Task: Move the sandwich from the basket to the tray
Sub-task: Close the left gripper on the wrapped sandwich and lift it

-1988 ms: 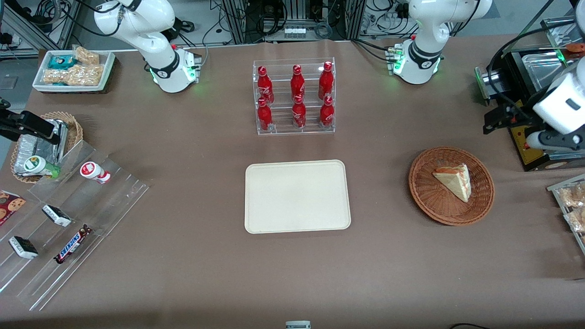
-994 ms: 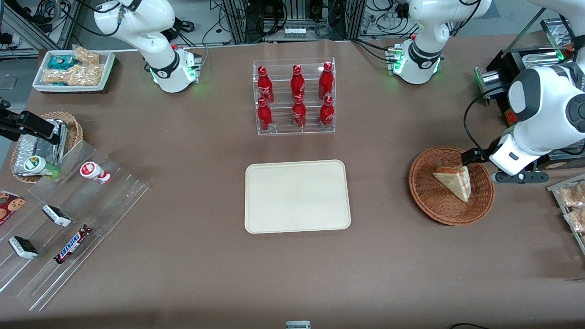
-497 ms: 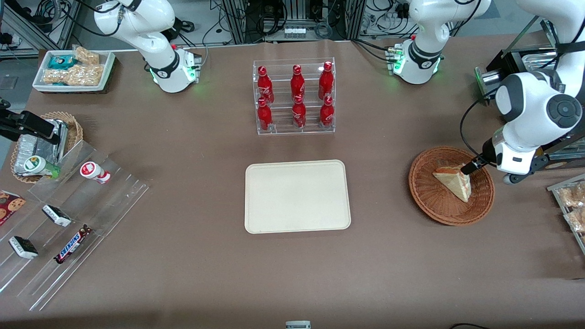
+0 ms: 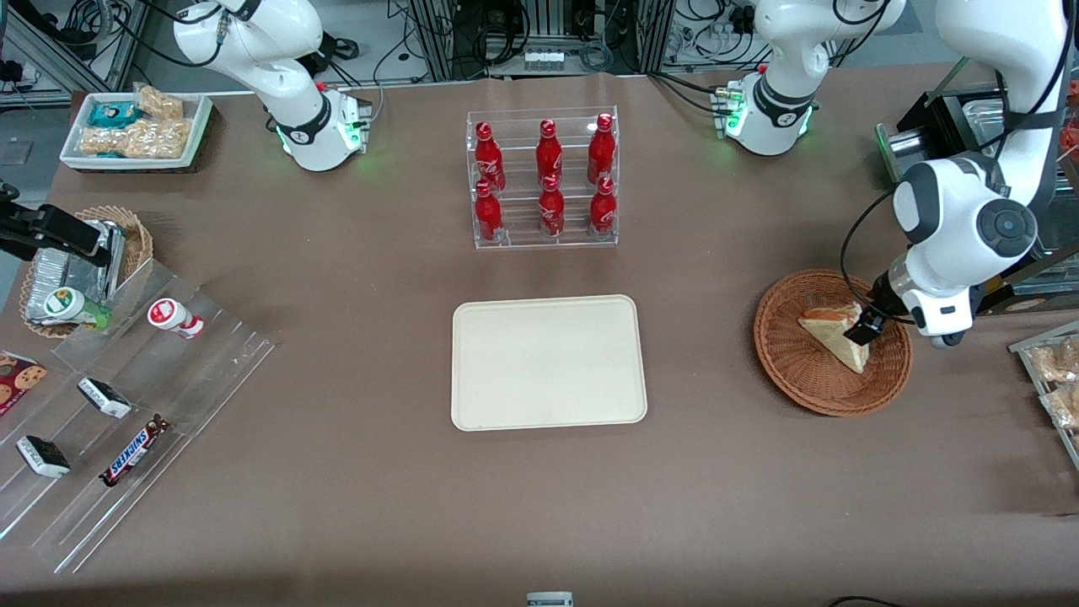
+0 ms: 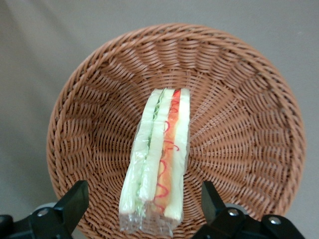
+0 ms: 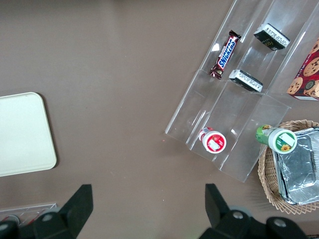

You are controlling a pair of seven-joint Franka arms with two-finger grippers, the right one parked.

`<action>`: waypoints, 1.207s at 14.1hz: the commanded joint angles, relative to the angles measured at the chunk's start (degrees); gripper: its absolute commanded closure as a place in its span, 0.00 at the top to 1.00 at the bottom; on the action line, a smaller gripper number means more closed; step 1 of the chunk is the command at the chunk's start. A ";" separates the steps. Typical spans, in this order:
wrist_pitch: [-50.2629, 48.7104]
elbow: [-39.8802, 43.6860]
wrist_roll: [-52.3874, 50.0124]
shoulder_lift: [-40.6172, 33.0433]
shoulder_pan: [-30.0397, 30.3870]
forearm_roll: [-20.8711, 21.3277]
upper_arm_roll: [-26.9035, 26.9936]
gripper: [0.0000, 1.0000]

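Hovering with fingers apart, the pincer (image 5: 142,211) straddles the sandwich (image 5: 158,159) inside the basket (image 5: 89,104).

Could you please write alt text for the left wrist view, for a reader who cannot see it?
A wrapped triangular sandwich stands on edge in a round reddish-brown wicker basket, its green and red-orange filling facing the camera. The left arm's tool hovers open just above it, one dark finger on each side of the sandwich, not touching it. Brown table cloth surrounds the basket.
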 commanded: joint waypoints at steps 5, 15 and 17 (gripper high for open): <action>3.59 -1.53 -2.87 2.02 0.02 -2.71 -0.10 0.11; -17.77 18.15 -1.64 4.03 -9.98 -2.72 -5.28 0.00; -17.34 19.99 -1.90 5.79 -14.73 -2.80 -6.51 0.00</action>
